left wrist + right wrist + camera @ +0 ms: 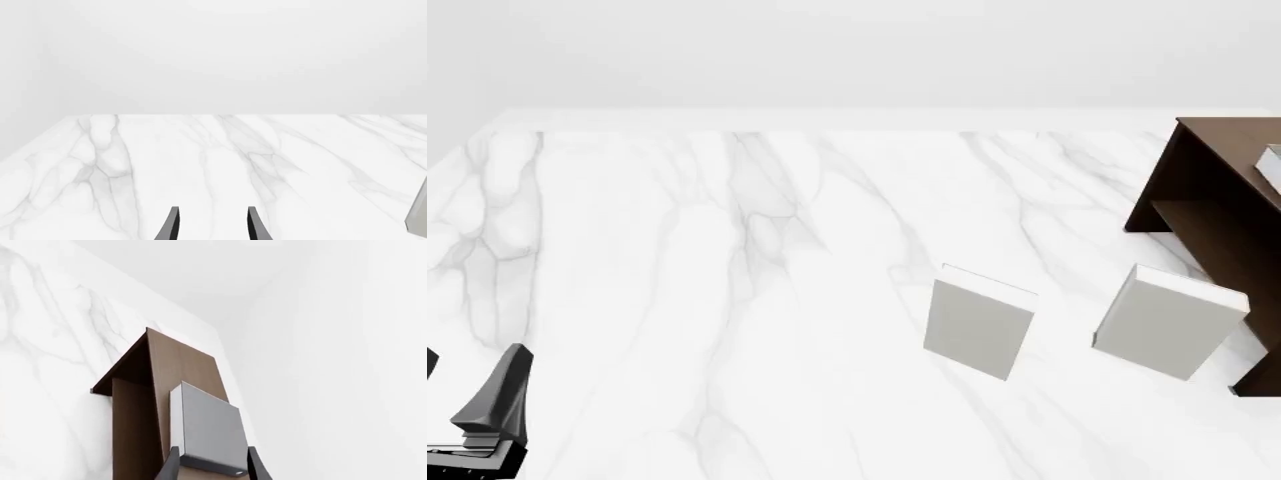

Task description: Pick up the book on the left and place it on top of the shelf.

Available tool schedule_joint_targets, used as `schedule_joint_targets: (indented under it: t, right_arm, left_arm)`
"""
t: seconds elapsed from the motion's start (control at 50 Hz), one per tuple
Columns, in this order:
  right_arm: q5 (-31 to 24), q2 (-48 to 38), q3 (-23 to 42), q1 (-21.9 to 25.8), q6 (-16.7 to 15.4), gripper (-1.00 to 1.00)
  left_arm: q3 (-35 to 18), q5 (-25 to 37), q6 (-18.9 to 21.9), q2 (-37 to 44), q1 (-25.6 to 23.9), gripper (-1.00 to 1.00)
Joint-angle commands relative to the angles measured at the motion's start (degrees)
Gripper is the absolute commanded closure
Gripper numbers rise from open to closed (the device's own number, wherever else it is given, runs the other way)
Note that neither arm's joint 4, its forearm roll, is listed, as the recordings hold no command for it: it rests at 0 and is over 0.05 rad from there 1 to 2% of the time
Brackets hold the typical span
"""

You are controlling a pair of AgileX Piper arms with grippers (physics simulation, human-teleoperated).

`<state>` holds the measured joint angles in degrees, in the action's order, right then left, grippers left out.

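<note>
The book, a grey-looking hardcover with white page edges, lies on the flat top of the dark brown wooden shelf, between your right fingers, which stand apart around its near end. Retreat carelessly and you could drag it off onto the white marble counter; your left fingers sit apart, idle

The front view looks down and forward over the table, its right edge cropping the shelf. The right wrist view looks closely at that shelf; the left wrist view skims low toward the table's far edge.
</note>
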<state>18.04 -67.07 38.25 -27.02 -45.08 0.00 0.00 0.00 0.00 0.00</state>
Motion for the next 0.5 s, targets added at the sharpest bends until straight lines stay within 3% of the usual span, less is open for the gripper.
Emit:
schedule_joint_targets:
  t: [0.02,0.5]
  right_arm:
    - [-1.3,3.1,1.1,3.0,1.4,-1.00]
    - [-6.3,13.7,1.0,5.9,4.6,-1.00]
  left_arm:
    - [0.0,0.0,0.0,0.0,0.0,-1.00]
    - [0.0,0.0,0.0,0.0,0.0,-1.00]
